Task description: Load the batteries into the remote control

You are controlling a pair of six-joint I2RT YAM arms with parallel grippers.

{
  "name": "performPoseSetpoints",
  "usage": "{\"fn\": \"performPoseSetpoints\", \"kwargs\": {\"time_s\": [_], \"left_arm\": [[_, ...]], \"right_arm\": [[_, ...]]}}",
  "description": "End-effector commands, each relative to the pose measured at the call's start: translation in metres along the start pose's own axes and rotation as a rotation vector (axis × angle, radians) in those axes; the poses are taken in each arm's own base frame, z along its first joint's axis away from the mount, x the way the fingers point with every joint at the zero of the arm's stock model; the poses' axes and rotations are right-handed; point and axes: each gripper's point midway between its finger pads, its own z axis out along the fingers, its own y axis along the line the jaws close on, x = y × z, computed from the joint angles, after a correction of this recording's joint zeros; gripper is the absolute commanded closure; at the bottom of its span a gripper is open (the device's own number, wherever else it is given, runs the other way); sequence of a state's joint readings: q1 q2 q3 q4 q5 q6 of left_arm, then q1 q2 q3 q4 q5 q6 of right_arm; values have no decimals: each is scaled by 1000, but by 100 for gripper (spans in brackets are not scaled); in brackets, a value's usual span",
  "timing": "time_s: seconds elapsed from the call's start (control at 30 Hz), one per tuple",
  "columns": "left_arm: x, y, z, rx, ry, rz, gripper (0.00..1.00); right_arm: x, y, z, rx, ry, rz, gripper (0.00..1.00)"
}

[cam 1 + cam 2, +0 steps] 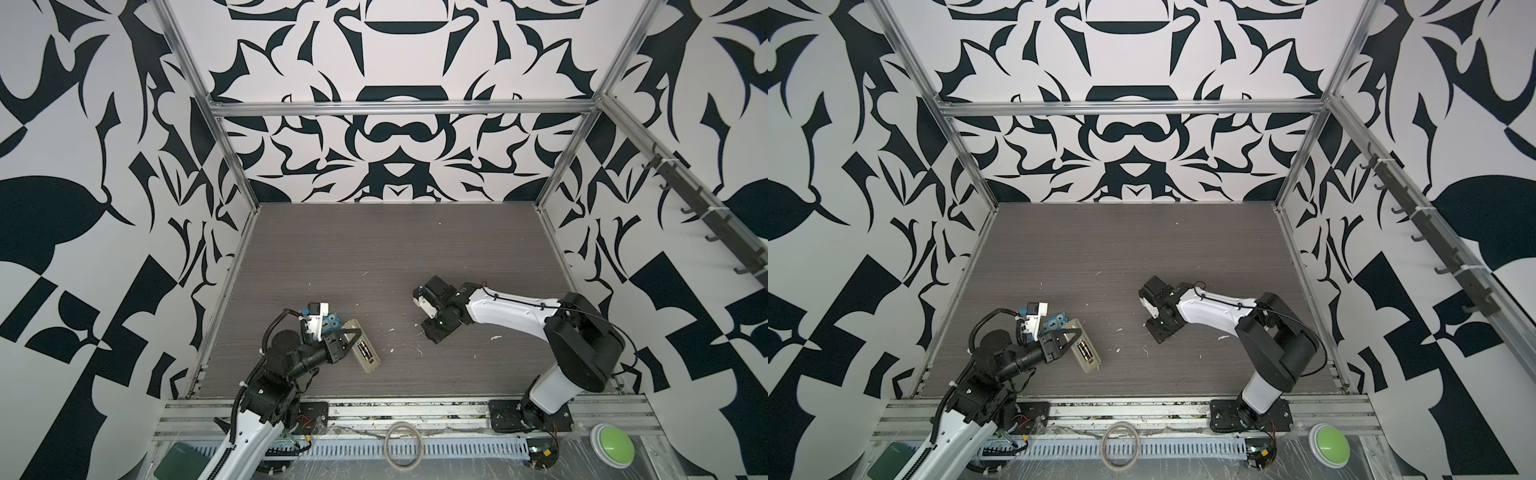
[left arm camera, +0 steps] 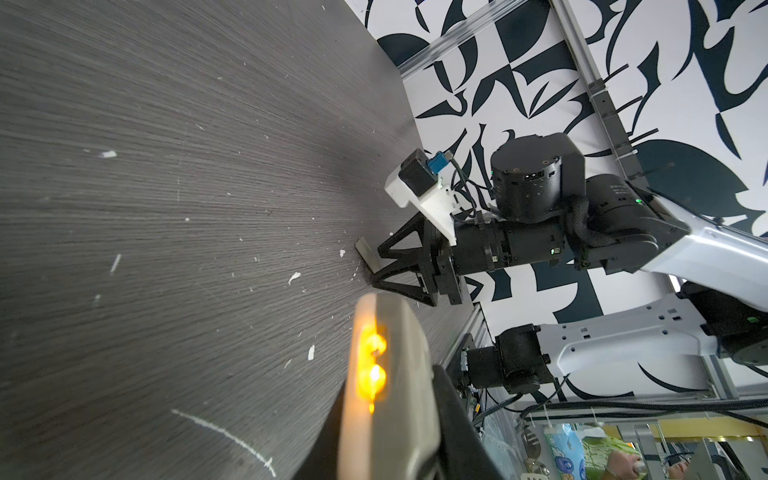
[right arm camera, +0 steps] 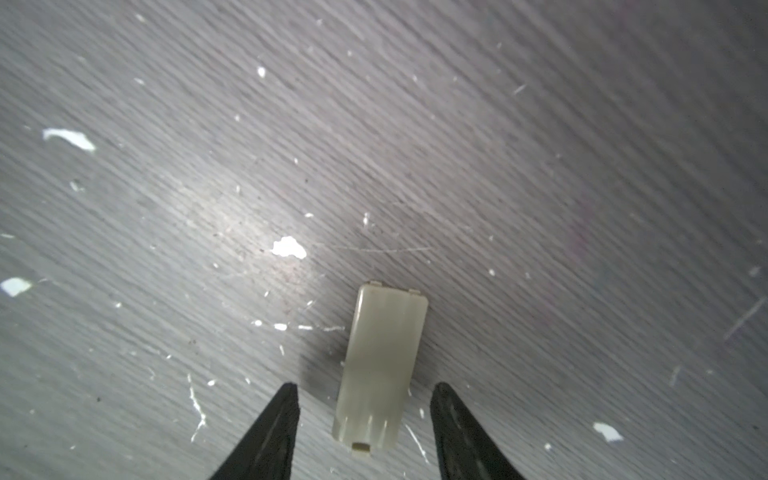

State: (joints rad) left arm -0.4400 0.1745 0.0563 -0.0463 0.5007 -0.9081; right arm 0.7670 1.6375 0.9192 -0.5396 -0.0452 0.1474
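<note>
I have the left gripper [image 1: 355,337] clamped shut across the remote control [image 1: 371,365], which sits well to the left of the loose battery cover [image 3: 382,365] and a little nearer the front of the table [image 1: 374,249]. The remote is turned back-up with its bay uncovered. The batteries [image 1: 365,352] lie in it side by side, dark with gold ends, and both top views show that. In the left wrist view the remote fills the near foreground and the battery ends glow as two blurred orange spots. From these angles I can't tell whether the remote's lower end rests on the table or hangs just above it.

The right gripper [image 3: 365,388] is directly over the cover, pointing down at it. In the right wrist view its two black fingers [image 3: 274,424] stand apart, one on each side of the cover's nearer end. Bare table shows between each finger and the plastic, so nothing is gripped. The cover lies flat, off-white, with two small tabs at the end away from the fingers and a clip at the end between them. The left wrist view shows the fingertips down at table level with the cover at their tips. White scraps [image 3: 289,247] lie scattered around the cover, one near its tabbed end
</note>
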Motion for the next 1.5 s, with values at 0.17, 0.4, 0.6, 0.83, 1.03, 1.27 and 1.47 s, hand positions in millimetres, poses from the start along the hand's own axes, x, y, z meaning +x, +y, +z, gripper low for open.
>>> {"fn": "performPoseSetpoints", "kwargs": {"time_s": [0.17, 0.4, 0.6, 0.83, 1.03, 1.27, 1.47], "left_arm": [[-6, -11, -3, 21, -15, 42, 100], [-6, -11, -2, 22, -15, 42, 100], [-7, -12, -2, 20, -15, 40, 100], [-7, -13, -3, 21, -17, 41, 100], [-7, -12, -3, 15, -14, 41, 100], [-8, -13, -3, 16, -17, 40, 100], [-10, -15, -4, 19, -28, 41, 100]], "right_arm": [[-6, 2, -7, -13, -1, 7, 51], [-5, 3, -5, -20, 8, 5, 56], [-4, 3, -5, -21, 12, 4, 63], [-4, 3, -5, -20, 15, 1, 64], [-7, 3, -4, -15, 16, -9, 71], [-2, 5, -5, -32, 28, -16, 79], [-5, 10, -9, -54, 6, -17, 83]]}}
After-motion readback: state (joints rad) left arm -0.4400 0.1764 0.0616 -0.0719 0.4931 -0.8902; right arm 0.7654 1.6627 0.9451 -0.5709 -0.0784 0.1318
